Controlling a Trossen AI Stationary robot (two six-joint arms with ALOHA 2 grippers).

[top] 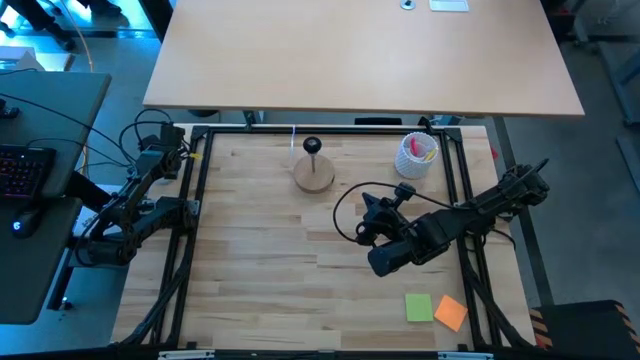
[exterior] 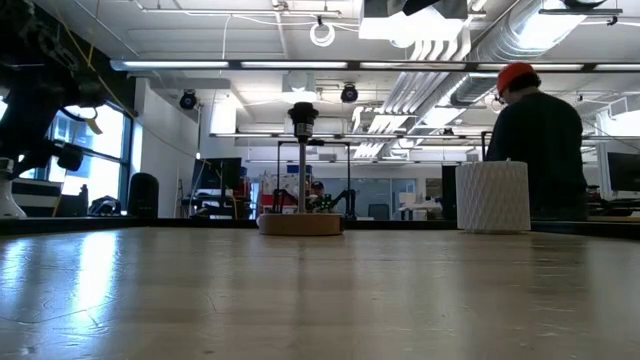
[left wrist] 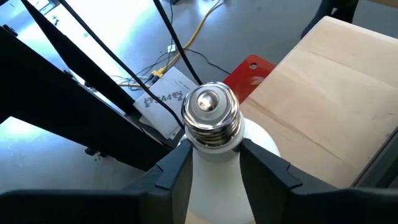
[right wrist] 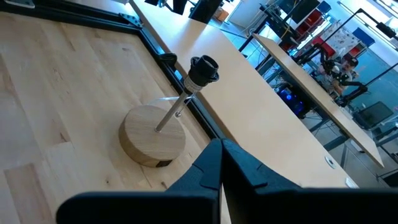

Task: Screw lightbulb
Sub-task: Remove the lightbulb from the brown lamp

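- I was at the pick-up step: the left end effector [left wrist: 214, 165] had its two fingers [left wrist: 171, 171] closing on the neck of the lightbulb [left wrist: 211, 134], one finger on each side, just under the metal thread.
- From the left wrist view, both fingers looked to be touching the white neck, so I judged the grip as made or almost made.
- The lightbulb pointed its screw base up, toward the left wrist camera, and the globe sat below and beyond the fingers.
- In the high view the left end effector [top: 154, 162] hung outside the frame of the counter [top: 260, 270], well apart from the work area; I could not see the lightbulb from above.
- The right end effector [right wrist: 221, 155] was closed and empty, and it hovered over the counter with the wooden stand [right wrist: 152, 134] in front of it.
- The black socket [right wrist: 203, 68] on the post of the stand was empty, so nothing was screwed in yet.
- A white cup [top: 417, 155] stood well to the side of the stand, near the right arm.
- In my judgement the next move called for a firm hold, then a long carry of the lightbulb across to the stand.
- The base then had to be turned down and lined up with the socket before any twisting, or the thread could catch crooked.
- The right end effector could perhaps hold the stand steady, but this was only my guess.
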